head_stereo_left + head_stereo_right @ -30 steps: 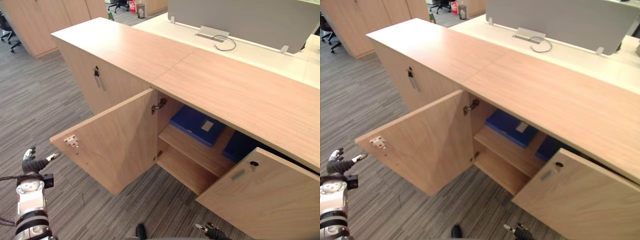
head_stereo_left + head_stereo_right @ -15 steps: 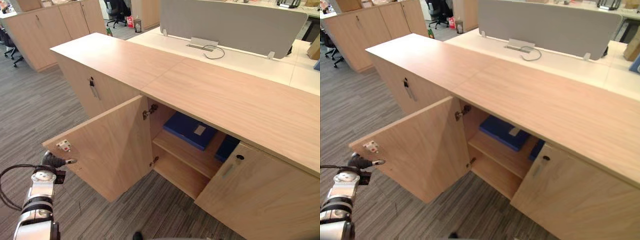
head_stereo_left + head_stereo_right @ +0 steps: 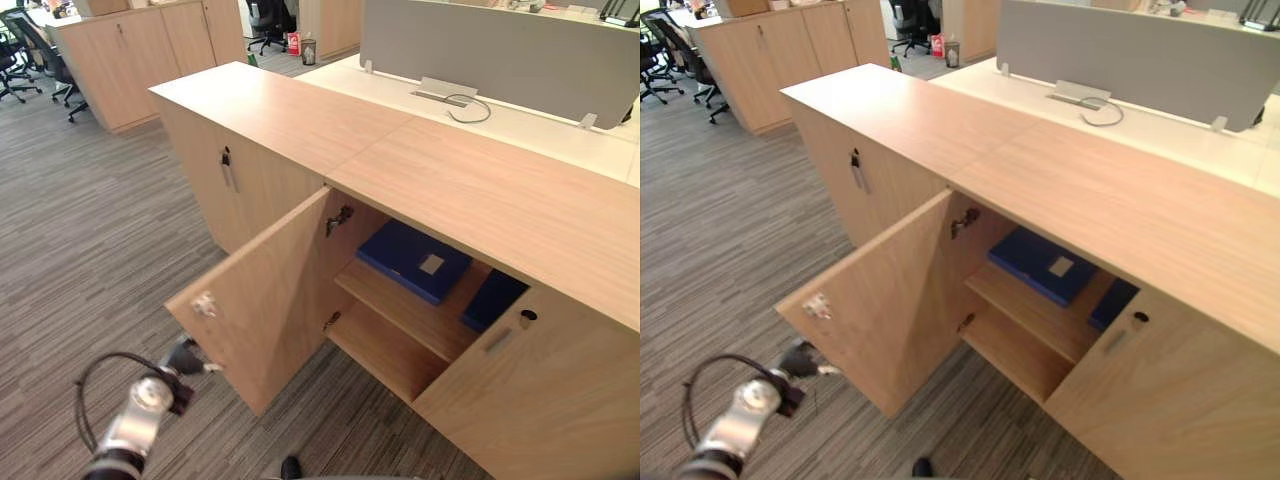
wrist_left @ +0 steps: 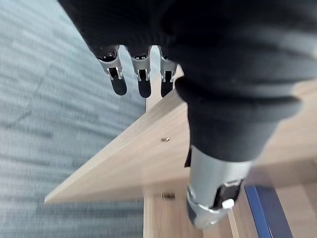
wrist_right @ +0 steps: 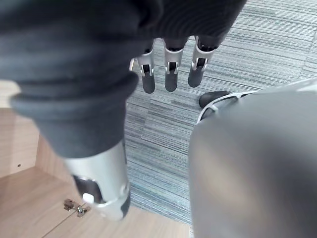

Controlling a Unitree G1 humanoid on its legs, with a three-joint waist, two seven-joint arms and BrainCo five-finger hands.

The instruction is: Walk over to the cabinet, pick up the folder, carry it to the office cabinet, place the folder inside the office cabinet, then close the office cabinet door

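**A:** Item: folder (image 3: 415,260), blue, lay flat on the upper shelf (image 3: 400,312) inside the office cabinet (image 3: 300,115), next to a second blue folder (image 3: 492,297). Item: door (image 3: 265,295), stood wide open.

**B:** Hands?

**A:** Item: left hand (image 3: 186,356), fingers straight and grasping nothing, low by the door's outer edge; whether it touched could not be told. Item: right hand (image 5: 171,77), fingers slack and empty, above the carpet (image 3: 100,230).

**B:** Hazards?

**A:** Judged: fingers sliding off the edge, leaving the door ajar. A hard shove could slam it on the fingertips.

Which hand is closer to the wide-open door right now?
Left. The left hand is just below the free edge of the door, fingers straight; the right hand hangs over the carpet, apart from it.
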